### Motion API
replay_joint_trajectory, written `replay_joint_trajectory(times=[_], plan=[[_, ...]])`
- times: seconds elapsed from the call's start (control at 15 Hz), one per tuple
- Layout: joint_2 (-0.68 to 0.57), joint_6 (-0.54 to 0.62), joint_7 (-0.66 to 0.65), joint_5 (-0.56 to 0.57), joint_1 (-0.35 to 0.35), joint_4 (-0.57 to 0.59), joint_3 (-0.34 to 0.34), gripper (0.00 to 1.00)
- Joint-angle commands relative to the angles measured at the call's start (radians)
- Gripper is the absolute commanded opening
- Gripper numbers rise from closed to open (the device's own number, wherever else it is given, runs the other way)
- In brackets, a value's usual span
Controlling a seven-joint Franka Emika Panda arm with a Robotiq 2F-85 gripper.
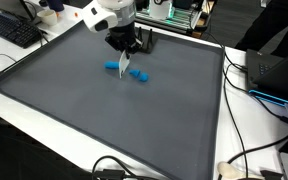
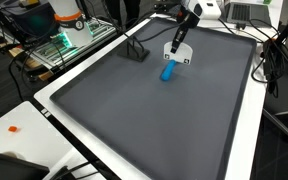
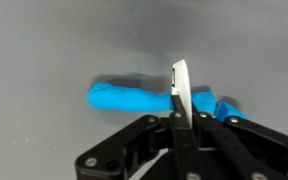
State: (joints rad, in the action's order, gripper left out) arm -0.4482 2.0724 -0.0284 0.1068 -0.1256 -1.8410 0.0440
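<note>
Contact with a blue lump (image 3: 129,98), by the look of it. Grips a thin white plate (image 3: 180,85) edge-on, claw (image 3: 180,116) pressed together on the plate's upper end, with no gap beyond the plate's own thickness. Holds it upright, lower edge down on the lump directly beneath the claw. Blue lump flat on a grey mat (image 1: 84,110), stretched crosswise under the claw: longer and smooth to one side of the plate, shorter and knobbly to the other. Black stand (image 1: 144,42) just behind the claw on the same mat, apart from the lump. White table (image 1: 24,130) all round the mat, well away from the claw.

Done, judging from this: plate in the claw, placed over the lump, set down across it. Unclear whether pressed right through to the mat: blue on either side of the plate in the first exterior view, the spot under the edge hidden in the wrist view. Left, probably: pressing down to the mat if not yet through, then lifting clear of the lump.
</note>
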Motion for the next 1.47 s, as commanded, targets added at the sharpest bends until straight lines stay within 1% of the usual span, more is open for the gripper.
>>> replay_joint_trajectory(times=[0.0,0.13,0.47,1.4], plan=[[0.041,-0.009,0.03,-0.012,0.02,-0.032,0.008,0.01],[0.05,-0.007,0.043,-0.022,0.029,-0.034,0.011,0.01],[0.057,-0.001,0.036,-0.006,0.034,-0.034,0.001,0.01],[0.009,0.031,0.033,0.001,0.046,-0.031,-0.003,0.01]])
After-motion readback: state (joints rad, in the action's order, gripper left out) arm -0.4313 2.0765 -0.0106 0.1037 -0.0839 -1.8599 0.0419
